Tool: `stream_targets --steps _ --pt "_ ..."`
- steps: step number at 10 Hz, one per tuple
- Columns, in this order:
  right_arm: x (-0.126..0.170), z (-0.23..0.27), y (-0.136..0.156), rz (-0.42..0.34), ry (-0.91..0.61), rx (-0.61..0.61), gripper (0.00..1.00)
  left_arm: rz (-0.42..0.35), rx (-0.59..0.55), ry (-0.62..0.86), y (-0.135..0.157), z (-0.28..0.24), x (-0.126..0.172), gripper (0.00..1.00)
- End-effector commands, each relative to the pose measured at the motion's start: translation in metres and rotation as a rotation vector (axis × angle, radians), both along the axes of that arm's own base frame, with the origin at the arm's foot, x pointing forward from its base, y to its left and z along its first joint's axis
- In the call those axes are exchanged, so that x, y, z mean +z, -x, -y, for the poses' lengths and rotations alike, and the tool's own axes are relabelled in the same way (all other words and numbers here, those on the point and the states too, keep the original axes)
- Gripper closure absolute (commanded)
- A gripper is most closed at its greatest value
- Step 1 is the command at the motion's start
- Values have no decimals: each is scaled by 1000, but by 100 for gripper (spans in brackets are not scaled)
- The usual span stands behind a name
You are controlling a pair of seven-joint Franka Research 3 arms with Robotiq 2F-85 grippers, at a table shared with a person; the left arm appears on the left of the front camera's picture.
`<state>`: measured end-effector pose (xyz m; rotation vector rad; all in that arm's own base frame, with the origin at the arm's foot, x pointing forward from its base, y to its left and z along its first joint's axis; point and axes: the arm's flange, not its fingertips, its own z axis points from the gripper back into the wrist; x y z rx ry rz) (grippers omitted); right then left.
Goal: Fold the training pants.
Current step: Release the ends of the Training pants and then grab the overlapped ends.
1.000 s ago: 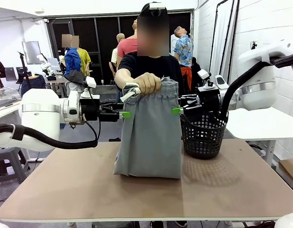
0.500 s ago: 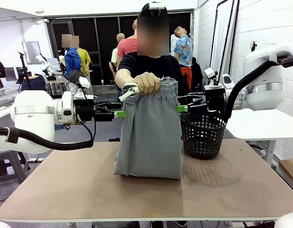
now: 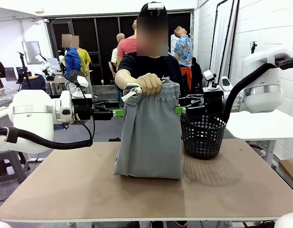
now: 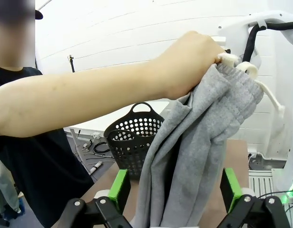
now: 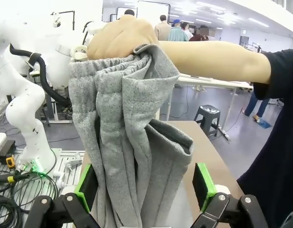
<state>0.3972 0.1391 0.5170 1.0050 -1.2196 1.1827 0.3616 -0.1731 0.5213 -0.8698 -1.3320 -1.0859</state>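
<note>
A person's hand (image 3: pixel 147 83) holds the light grey training pants (image 3: pixel 150 133) up by the gathered waistband, so they hang down to the table (image 3: pixel 89 190). My left gripper (image 3: pixel 119 113) is at the pants' left edge, just below the waistband, open. My right gripper (image 3: pixel 179 110) is at their right edge at the same height, also open. In the left wrist view the pants (image 4: pixel 194 156) hang between the spread green pads (image 4: pixel 119 189). The right wrist view likewise has the fabric (image 5: pixel 132 156) between wide-apart pads (image 5: pixel 202 184), under the person's fist (image 5: pixel 119 40).
A black mesh basket (image 3: pixel 203 135) stands on the table right of the pants, close under my right arm. The person stands at the far edge. Bare tabletop lies in front and to the left.
Both grippers moved slightly outward at the pants' edges. The person's hand and the pants stayed still.
</note>
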Motion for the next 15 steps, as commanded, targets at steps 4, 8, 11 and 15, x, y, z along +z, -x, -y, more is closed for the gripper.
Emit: stream_targets --steps 4,8,11,15 --pt "-7 -4 3 -56 -40 45 0 13 -51 22 -9 11 -7 0" --pt "-10 -7 11 -115 -54 143 0 4 -88 37 -13 14 -6 0" --pt "-12 -7 19 -85 -29 139 0 0 -93 36 -18 19 -8 0" --pt "-29 -18 24 -119 -1 148 0 -20 -102 23 -22 23 -13 0"
